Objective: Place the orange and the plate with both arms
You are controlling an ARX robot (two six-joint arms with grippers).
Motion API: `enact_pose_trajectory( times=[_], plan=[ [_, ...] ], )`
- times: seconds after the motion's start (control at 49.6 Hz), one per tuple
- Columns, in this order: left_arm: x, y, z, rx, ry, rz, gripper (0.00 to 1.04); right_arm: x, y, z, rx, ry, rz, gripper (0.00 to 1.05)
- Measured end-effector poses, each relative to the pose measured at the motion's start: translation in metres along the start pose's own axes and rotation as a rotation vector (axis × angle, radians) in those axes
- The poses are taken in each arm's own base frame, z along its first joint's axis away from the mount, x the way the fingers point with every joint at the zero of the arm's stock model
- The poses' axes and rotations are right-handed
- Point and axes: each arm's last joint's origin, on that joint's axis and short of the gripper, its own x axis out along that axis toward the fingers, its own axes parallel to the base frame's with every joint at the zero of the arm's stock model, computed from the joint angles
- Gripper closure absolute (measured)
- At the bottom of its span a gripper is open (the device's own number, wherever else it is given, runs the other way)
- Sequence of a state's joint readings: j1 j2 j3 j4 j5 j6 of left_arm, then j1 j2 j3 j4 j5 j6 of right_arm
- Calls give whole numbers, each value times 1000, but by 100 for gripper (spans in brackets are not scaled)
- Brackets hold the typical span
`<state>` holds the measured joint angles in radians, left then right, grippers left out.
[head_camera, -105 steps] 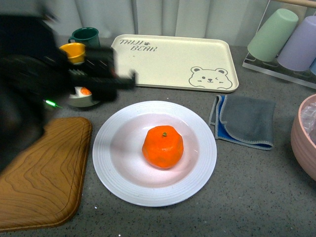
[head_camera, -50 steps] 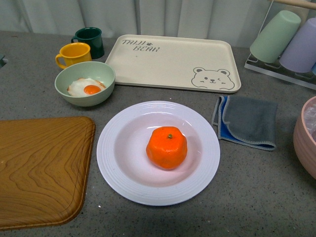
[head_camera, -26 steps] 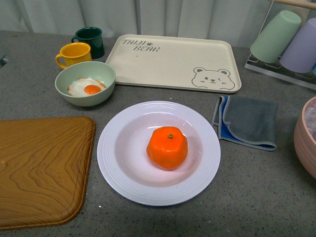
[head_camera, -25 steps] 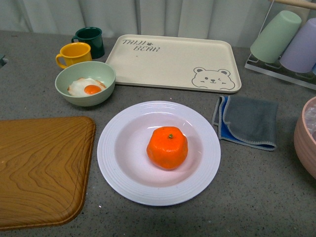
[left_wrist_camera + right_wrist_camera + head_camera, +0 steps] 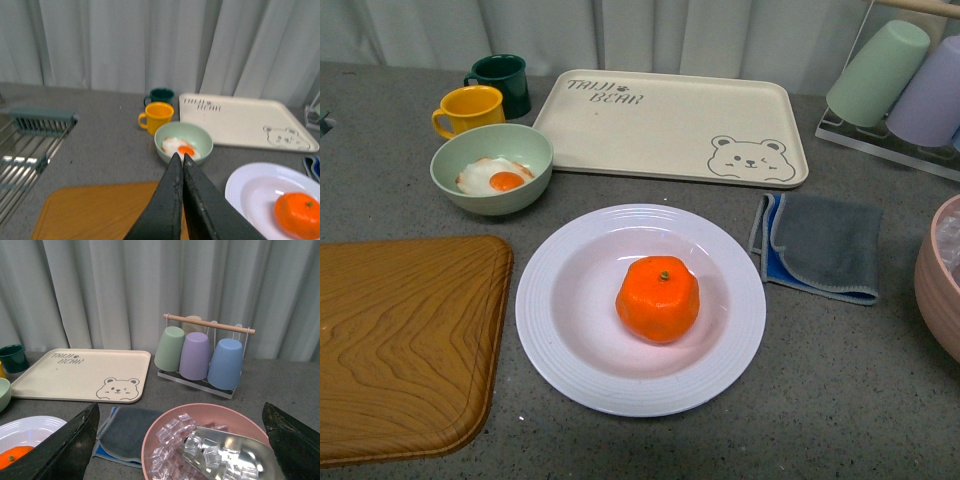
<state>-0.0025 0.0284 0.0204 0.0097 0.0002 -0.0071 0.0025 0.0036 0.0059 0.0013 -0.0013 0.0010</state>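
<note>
The orange [image 5: 658,299] sits in the middle of the white ridged plate [image 5: 556,330] on the grey counter. Both also show in the left wrist view, the orange [image 5: 299,215] on the plate [image 5: 250,187], and at the edge of the right wrist view, the orange [image 5: 12,459] on the plate [image 5: 35,426]. Neither arm is in the front view. My left gripper [image 5: 179,159] is shut and empty, held above the wooden tray, apart from the plate. My right gripper [image 5: 182,440] is open and empty, held above the pink bowl.
A wooden tray [image 5: 400,340] lies left of the plate. A green bowl with a fried egg [image 5: 492,168], a yellow mug [image 5: 470,108] and a dark green mug [image 5: 500,82] stand behind it. The cream bear tray [image 5: 670,125], a grey cloth [image 5: 820,245], a cup rack [image 5: 202,355] and a pink bowl of ice [image 5: 210,445] are nearby.
The left arm, blurred over the bowl and mugs 2.1 s ago, has left the front view. The orange and plate have stayed put.
</note>
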Motion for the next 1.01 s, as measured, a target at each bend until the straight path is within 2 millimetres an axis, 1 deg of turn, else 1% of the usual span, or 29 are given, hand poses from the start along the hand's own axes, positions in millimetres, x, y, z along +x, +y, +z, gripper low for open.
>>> enact_pose_trajectory(
  times=[0.141,0.222,0.262,0.323,0.363,0.464,0.484,0.544,0.585,0.625,0.665,0.726,0.827,0.907,1.008],
  plan=[
    [-1,0,1,0,-16,0,101,0,0,0,0,0,1,9],
    [-2,0,1,0,-16,0,83,0,0,0,0,0,0,9],
    [-2,0,1,0,-16,0,72,0,0,0,0,0,0,9],
    [-2,0,1,0,-17,0,59,0,0,0,0,0,0,9],
    [-2,0,1,0,-16,0,48,0,0,0,0,0,0,9],
    [-2,0,1,0,-17,0,30,0,0,0,0,0,0,9],
    [-2,0,1,0,-17,0,29,0,0,0,0,0,0,9],
    [-2,0,1,0,-16,0,18,0,0,0,0,0,0,9],
    [-2,0,1,0,-16,0,12,0,0,0,-1,1,-3,9],
    [-2,0,1,0,-17,0,6,0,0,-1,-63,35,-42,9],
    [-2,0,1,2,-17,0,5,1,1,-2,-120,68,-55,9],
    [-2,0,1,2,-17,0,7,6,5,-2,-204,122,-16,9],
    [-2,0,1,2,-17,0,7,17,13,3,-226,181,78,9],
    [-2,0,1,2,-17,0,7,32,23,5,-163,247,173,9],
    [-2,0,1,2,-17,0,7,61,40,1,-12,396,299,9]
  ],
)
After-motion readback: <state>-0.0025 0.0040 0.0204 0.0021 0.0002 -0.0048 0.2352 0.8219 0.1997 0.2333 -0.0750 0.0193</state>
